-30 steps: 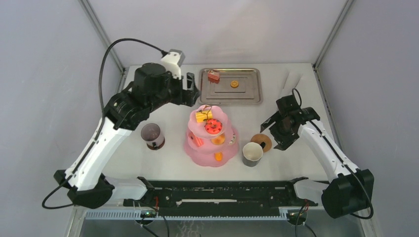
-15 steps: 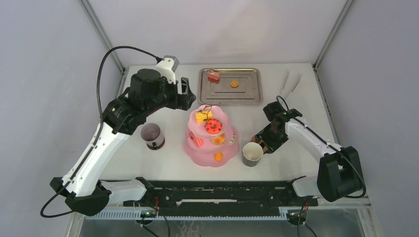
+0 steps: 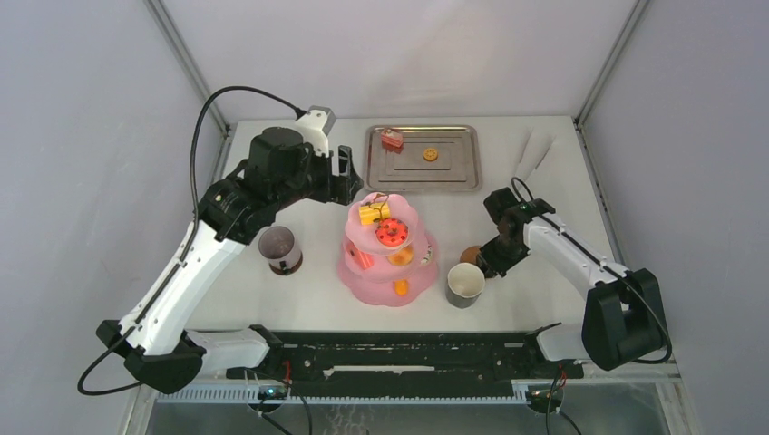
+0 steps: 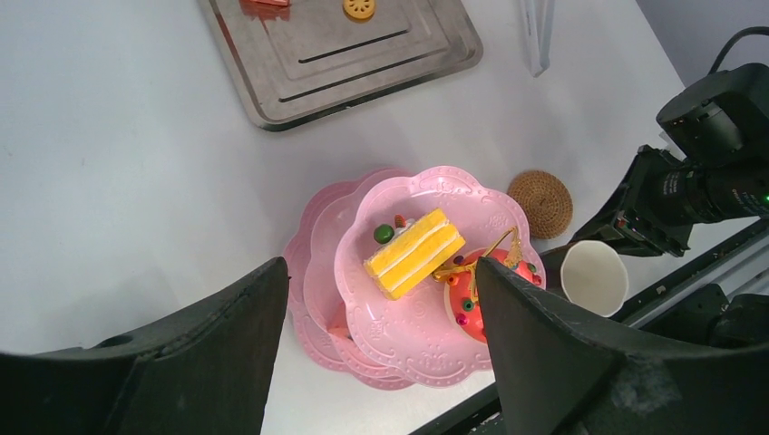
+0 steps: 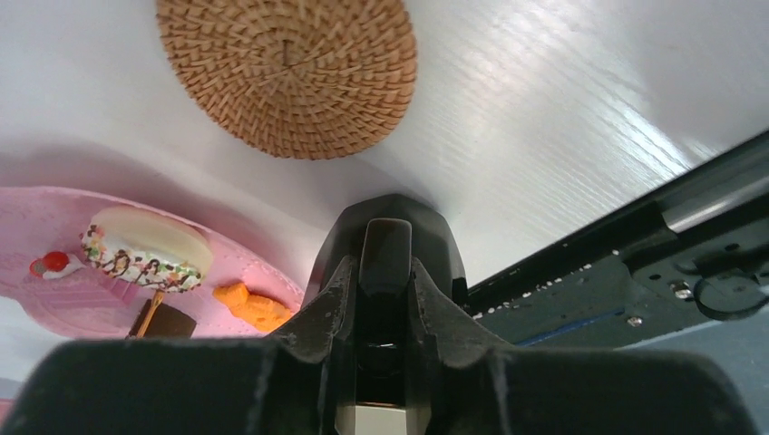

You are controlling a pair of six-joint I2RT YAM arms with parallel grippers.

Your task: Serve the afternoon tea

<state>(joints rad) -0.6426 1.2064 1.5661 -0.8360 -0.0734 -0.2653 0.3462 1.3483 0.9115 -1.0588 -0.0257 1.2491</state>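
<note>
Rough woven coaster (image 5: 286, 72); brushed steel tray (image 4: 363, 68); glossy plastic stand (image 4: 399, 328).

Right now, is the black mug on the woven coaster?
No: in the right wrist view the woven coaster lies bare, and the black mug stands beside it on the table.

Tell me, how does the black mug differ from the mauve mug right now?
The black mug stands right of the pink stand, the mauve mug left of it. The right gripper has its jaws closed on the black mug's handle; nothing touches the mauve mug. Both stand upright.
</note>
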